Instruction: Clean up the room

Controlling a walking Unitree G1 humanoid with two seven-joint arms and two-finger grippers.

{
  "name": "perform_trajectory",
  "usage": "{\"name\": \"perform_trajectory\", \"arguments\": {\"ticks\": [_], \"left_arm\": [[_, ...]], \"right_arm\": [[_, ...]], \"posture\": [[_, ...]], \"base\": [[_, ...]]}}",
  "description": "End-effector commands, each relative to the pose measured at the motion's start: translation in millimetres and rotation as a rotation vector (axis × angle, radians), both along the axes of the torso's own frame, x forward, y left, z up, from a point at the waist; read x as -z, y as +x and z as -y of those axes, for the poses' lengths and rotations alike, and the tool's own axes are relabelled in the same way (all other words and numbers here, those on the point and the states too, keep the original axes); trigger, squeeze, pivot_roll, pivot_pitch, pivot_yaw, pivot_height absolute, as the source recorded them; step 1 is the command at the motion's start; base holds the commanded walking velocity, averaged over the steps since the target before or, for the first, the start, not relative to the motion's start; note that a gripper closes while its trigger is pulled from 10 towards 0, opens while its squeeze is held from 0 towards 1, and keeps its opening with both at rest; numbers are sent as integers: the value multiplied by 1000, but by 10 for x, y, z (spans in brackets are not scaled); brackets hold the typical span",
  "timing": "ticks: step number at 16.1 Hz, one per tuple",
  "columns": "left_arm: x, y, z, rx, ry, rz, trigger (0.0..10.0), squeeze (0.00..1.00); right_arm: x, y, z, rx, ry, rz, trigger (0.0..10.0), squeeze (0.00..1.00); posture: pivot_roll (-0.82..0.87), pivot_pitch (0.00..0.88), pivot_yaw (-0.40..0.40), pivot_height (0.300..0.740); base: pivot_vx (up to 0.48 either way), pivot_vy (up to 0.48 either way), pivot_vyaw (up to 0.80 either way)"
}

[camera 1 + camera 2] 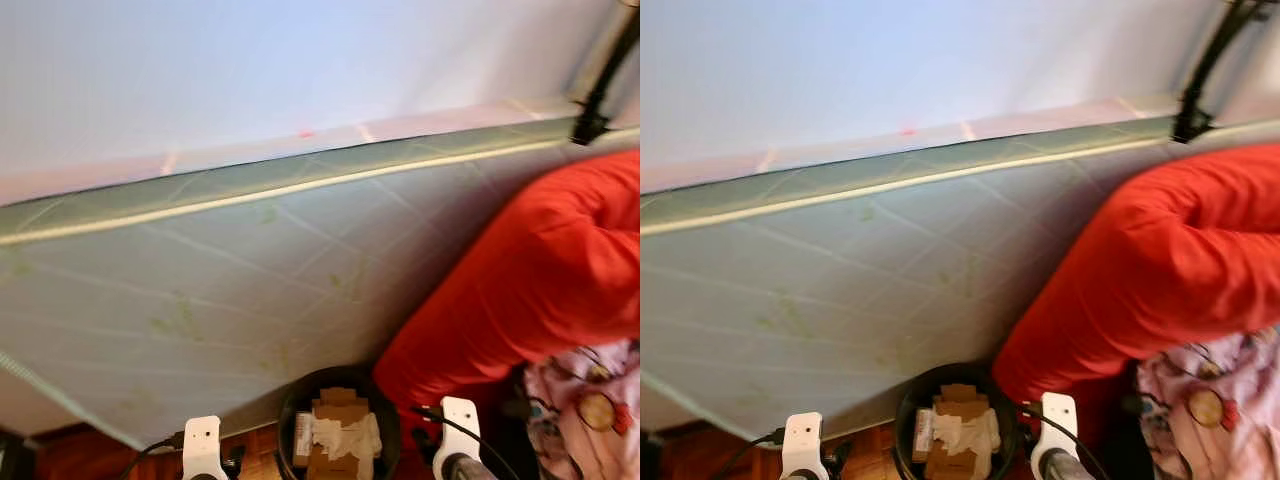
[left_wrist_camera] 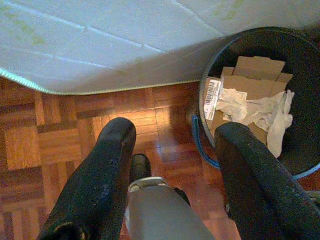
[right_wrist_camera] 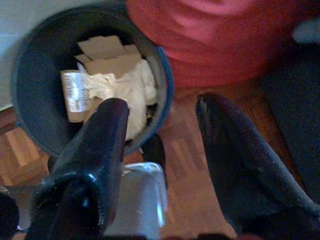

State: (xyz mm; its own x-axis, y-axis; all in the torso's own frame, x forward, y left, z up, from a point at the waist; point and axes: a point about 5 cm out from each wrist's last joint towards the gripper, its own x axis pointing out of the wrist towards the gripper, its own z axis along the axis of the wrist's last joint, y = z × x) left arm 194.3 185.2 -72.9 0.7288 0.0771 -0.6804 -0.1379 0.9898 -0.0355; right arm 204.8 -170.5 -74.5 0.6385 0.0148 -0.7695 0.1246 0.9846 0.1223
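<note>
Both grippers empty above the bin, with the clutter off to our right.

Our left gripper (image 2: 172, 170) and right gripper (image 3: 162, 150) hang low over the parquet floor (image 2: 60, 145), fingers spread apart, gripping and touching nothing. Between them, just ahead, stands the dark bin (image 1: 290, 410), already holding cardboard (image 1: 340, 408) and crumpled paper (image 1: 345, 438). What we judge is left to tidy lies to our right: a red blanket (image 1: 530, 280) slumped off the mattress (image 1: 250, 290), its length running down toward the bin, with patterned cloth (image 1: 590, 400) beside it. Our right arm is the nearer.
</note>
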Motion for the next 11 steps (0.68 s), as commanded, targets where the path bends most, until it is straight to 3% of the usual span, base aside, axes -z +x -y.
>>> {"name": "perform_trajectory", "arguments": {"ticks": [1,11], "left_arm": [[39,-67,-26,-3,4,-32,10000,0],[34,-57,-14,3,5,-27,10000,0]], "right_arm": [[41,-81,41,5,-6,-28,10000,0],[55,-111,61,-24,-15,-42,10000,0]], "posture": [[48,125,-36,740],[41,108,-33,740]], "base": [[0,0,-712],[0,0,-712]]}}
